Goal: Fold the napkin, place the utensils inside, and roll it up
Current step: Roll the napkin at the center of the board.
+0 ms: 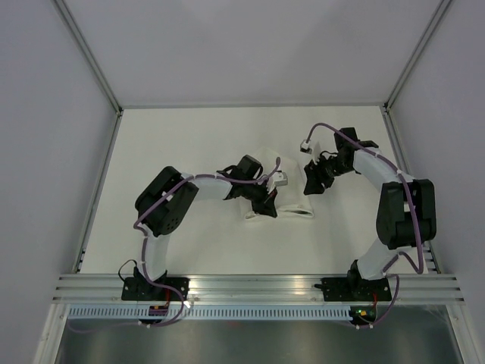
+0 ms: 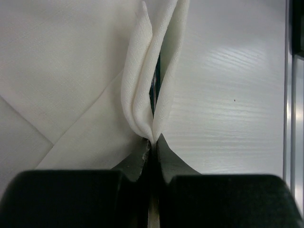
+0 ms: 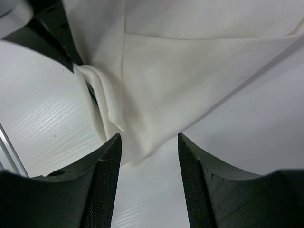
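The white napkin (image 1: 292,203) lies folded on the table between the two arms. My left gripper (image 1: 267,203) is shut on a pinched fold of the napkin (image 2: 142,95), with the cloth standing up in a ridge ahead of the jaws. A dark sliver of a utensil (image 2: 156,76) shows inside that fold; the rest is hidden. My right gripper (image 1: 312,184) is open and hovers at the napkin's right corner (image 3: 156,85), with nothing between the fingers (image 3: 107,161). The left gripper's black finger shows in the right wrist view (image 3: 52,38).
Grey walls and metal frame posts (image 1: 95,53) enclose the white table (image 1: 189,144). An aluminium rail (image 1: 258,288) runs along the near edge by the arm bases. A metal edge (image 2: 292,118) shows at the right of the left wrist view.
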{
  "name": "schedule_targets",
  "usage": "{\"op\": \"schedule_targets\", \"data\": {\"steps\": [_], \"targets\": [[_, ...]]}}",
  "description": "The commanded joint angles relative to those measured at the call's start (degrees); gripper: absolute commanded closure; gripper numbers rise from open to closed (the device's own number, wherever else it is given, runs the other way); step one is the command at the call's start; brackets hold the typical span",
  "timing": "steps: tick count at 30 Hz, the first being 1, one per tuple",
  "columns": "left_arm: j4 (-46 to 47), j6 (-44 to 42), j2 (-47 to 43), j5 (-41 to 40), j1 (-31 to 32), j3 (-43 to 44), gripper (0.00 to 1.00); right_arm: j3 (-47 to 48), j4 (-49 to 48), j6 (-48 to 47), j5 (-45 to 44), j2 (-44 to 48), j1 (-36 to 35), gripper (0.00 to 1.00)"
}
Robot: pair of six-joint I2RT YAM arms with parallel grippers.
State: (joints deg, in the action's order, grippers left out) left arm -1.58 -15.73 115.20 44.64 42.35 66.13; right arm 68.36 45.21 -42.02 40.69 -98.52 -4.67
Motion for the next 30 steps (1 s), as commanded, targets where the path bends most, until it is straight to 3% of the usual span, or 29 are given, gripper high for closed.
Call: {"op": "schedule_targets", "data": {"steps": [1,8,14,21,30], "targets": [[-3.2,4.6,3.5,10.7,-3.0,3.6,0.98,-4.6,-4.3,-5.8,4.7,6.0,-0.3,0.43],[-5.4,9.2,9.3,19.5,-7.1,7.4,0.98,-15.0,-12.4,-10.7,1.3,18.8,-3.9,0.41],[-6.1,11.7,12.7,21.7,-8.2,8.8,0.98,-26.4,-25.9,-9.1,-6.0,27.8,-14.3,0.39],[-7.1,12.6,14.8,22.4,-8.3,9.5,0.98,-35.7,-38.1,-11.1,-16.0,28.2,-25.6,0.38],[-9.6,11.3,15.9,22.8,-8.6,9.8,0.98,-41.3,-49.5,-13.9,-23.5,26.2,-33.4,0.39]]}}
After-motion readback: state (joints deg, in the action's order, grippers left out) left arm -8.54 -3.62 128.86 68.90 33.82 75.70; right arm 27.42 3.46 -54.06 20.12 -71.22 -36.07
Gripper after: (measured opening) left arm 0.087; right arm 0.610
